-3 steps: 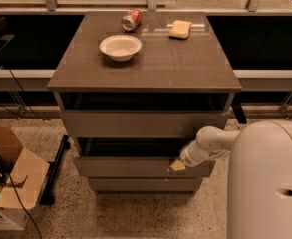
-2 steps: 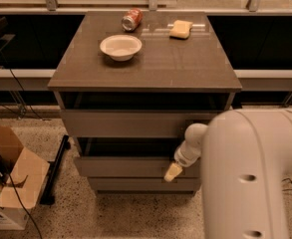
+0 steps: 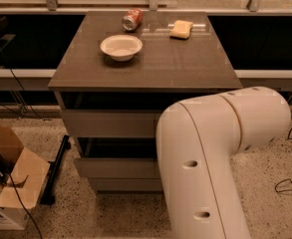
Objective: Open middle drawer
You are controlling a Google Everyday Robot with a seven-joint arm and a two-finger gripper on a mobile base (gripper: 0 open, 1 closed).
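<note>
Cabinet: a grey-brown, flat-topped chest of three drawers (image 3: 150, 66) stood at the centre of the frame, on a speckled floor (image 3: 110, 213).
Middle drawer: the flat grey-brown handleless front (image 3: 115, 167), second of three, sat at lower centre, below the wider-looking top front (image 3: 110, 123) and above the narrower-looking bottom front (image 3: 125, 184). A dark band showed above its upper edge. Its right part was covered by the robot.
Arm: a large, smooth white arm link (image 3: 210, 158) filled the lower right, bent at a rounded elbow and crossing in front of the right side of all three drawer fronts.
Gripper: hidden behind the white arm link, somewhere at the lower centre before the drawers. Whether it was wide, narrow or holding anything could not be told.
Bowl: a round white empty bowl (image 3: 121, 47) rested upright on the cabinet top, left of centre.
Can: a red drinks can (image 3: 132, 20) lay on its side at the back of the top, just behind the bowl.
Sponge: a yellow rectangular sponge (image 3: 181, 29) lay at the back right of the top, well apart from the can.
Box: an open brown cardboard box (image 3: 16, 183) sat on the floor at lower left.
Bar: a black bar (image 3: 56, 171) lay on the floor between the box and the cabinet.
Cable: a thin black cable (image 3: 287, 185) curled on the floor at the right edge.
</note>
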